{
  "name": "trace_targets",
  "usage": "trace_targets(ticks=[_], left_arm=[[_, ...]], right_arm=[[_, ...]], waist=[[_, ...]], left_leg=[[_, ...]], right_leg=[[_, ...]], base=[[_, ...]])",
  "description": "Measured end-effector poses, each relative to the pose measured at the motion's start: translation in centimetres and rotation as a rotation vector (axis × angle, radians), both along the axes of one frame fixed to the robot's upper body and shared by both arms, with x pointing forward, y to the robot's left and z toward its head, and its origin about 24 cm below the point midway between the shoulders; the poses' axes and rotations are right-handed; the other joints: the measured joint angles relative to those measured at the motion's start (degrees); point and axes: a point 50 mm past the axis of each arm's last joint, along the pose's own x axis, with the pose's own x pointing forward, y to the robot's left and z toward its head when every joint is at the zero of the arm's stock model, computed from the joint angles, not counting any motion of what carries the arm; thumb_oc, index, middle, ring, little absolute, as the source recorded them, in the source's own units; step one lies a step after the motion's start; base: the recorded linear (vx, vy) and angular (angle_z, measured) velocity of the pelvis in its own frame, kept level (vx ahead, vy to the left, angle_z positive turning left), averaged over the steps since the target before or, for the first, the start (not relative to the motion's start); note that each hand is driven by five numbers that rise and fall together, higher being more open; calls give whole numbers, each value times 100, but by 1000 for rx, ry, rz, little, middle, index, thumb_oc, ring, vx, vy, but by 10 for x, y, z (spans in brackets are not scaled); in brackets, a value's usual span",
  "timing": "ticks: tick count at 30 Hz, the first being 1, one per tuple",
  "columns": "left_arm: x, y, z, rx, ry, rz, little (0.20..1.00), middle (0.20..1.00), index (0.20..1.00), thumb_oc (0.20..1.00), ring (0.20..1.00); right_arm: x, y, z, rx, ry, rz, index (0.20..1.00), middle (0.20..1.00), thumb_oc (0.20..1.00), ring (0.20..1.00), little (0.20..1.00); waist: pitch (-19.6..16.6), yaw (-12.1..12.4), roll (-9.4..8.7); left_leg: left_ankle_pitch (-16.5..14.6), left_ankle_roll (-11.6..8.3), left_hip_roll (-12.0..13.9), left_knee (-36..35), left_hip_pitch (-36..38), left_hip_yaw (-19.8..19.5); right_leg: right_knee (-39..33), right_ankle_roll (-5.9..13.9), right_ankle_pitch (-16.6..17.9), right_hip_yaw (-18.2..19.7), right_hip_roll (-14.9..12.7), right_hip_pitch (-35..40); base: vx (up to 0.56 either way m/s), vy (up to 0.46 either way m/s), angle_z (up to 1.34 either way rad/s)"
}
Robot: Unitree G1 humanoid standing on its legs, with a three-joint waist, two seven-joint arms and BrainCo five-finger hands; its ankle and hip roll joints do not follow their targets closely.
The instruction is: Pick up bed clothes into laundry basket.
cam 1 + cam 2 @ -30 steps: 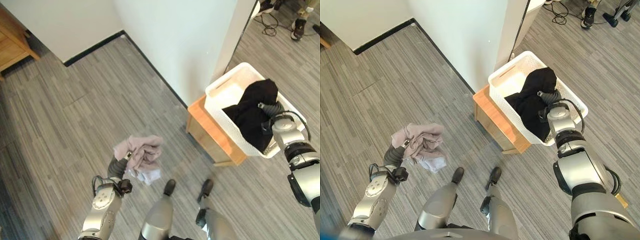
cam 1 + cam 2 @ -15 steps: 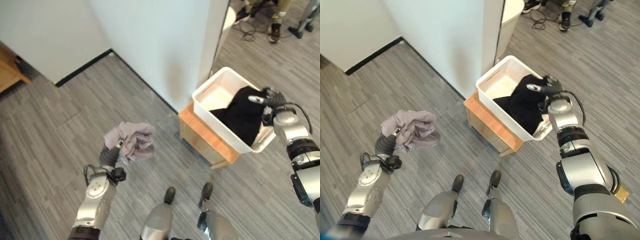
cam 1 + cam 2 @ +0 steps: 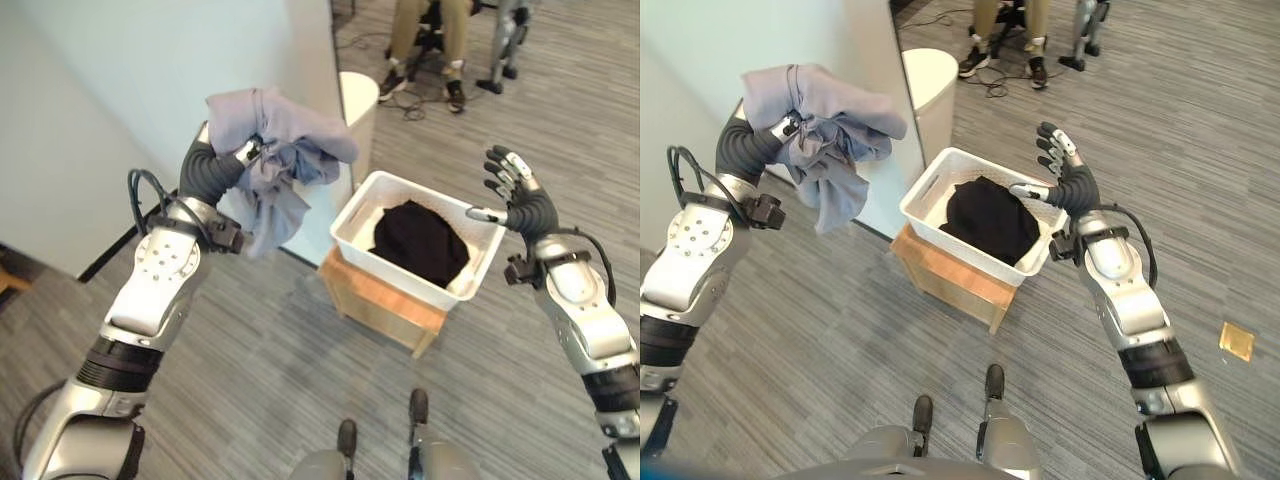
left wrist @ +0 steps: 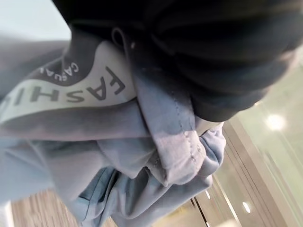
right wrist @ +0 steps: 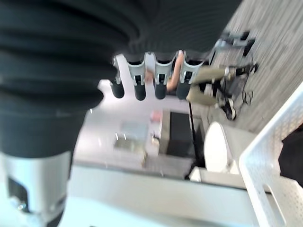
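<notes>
At the upper left of the left eye view, the left hand [image 3: 207, 170] is raised high with its fingers curled round a bunched grey-lilac garment [image 3: 275, 165], whose folds hang down beside the wrist in front of a pale wall [image 3: 120, 90]. The left wrist view shows the same cloth [image 4: 142, 156] close up, crumpled against the hand's dark cover. Right of centre, a white laundry basket [image 3: 480, 262] sits on a low wooden stand [image 3: 385, 305] on the grey plank floor [image 3: 250, 370]; a black garment [image 3: 420, 243] lies heaped inside it. At the right, the right hand [image 3: 515, 190] hovers above the basket's far corner, fingers spread and holding nothing. A seated person's legs [image 3: 425, 40] show at the top.
</notes>
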Motion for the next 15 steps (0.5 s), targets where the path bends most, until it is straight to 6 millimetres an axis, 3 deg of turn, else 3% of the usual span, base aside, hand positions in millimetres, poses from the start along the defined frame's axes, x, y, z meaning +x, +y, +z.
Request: trace_targets(ticks=[1, 6, 11, 15], left_arm=[[9, -7, 3, 26, 10, -16, 200, 200, 200, 200, 200], [40, -11, 2, 53, 100, 14, 200, 200, 200, 200, 200], [64, -14, 6, 88, 175, 36, 200, 200, 200, 200, 200], [71, -13, 16, 95, 173, 62, 200, 200, 200, 200, 200]], right_arm=[[-14, 2, -14, 75, 35, 35, 1000, 1000, 1000, 1000, 1000], [-39, 27, -46, 275, 154, 245, 1000, 1000, 1000, 1000, 1000], [-53, 32, -59, 345, 210, 319, 1000, 1000, 1000, 1000, 1000], [-57, 43, -66, 348, 249, 374, 1000, 1000, 1000, 1000, 1000]], waist=[[-51, -105, 49], [-120, -354, 136], [-177, -558, 134], [-222, -731, 142]], left_leg=[[6, 5, 19, -29, 23, 6], [3, -2, 37, -55, 18, 135], [21, -6, 35, -114, 13, 177], [23, -4, 20, -132, -6, 222]], right_leg=[[0, 1, -8, 20, 19, 13], [0, 17, -54, 84, 41, -36], [-2, 17, -61, 131, 47, -95], [-2, 20, -54, 206, 54, -160]], base=[[0, 0, 0], [22, 5, -10], [7, -1, -5], [-7, 3, -9]])
